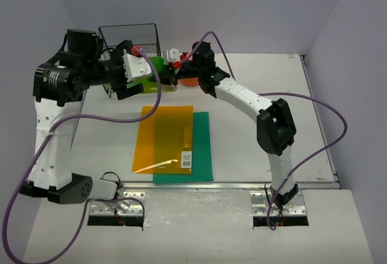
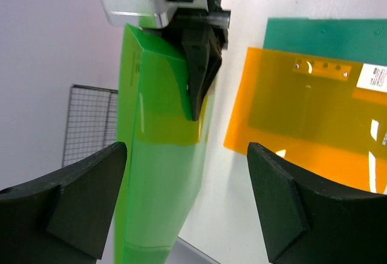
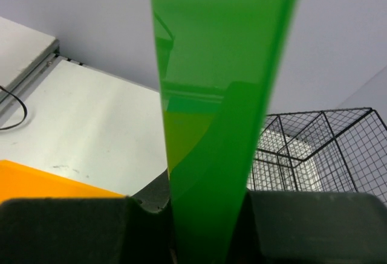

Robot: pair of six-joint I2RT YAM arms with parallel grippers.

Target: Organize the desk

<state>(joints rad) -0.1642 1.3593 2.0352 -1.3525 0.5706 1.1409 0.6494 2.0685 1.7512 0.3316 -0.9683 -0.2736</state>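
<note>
The white desk (image 1: 109, 137) holds an orange transparent folder (image 1: 163, 137) lying on a teal folder (image 1: 202, 155) at its middle front. My right gripper (image 1: 185, 64) is shut on a green transparent folder (image 1: 158, 70) and holds it on edge near the back of the desk. In the right wrist view the green folder (image 3: 224, 95) rises from between the shut fingers (image 3: 72, 228). My left gripper (image 1: 126, 69) is open beside the folder. In the left wrist view the green folder (image 2: 163, 155) stands between its spread fingers (image 2: 78, 197), close to the left one.
A black wire basket (image 1: 130, 39) stands at the back left, just behind the green folder; it also shows in the left wrist view (image 2: 87, 125) and the right wrist view (image 3: 314, 149). Pale grey walls enclose the desk. Purple cables loop over both arms.
</note>
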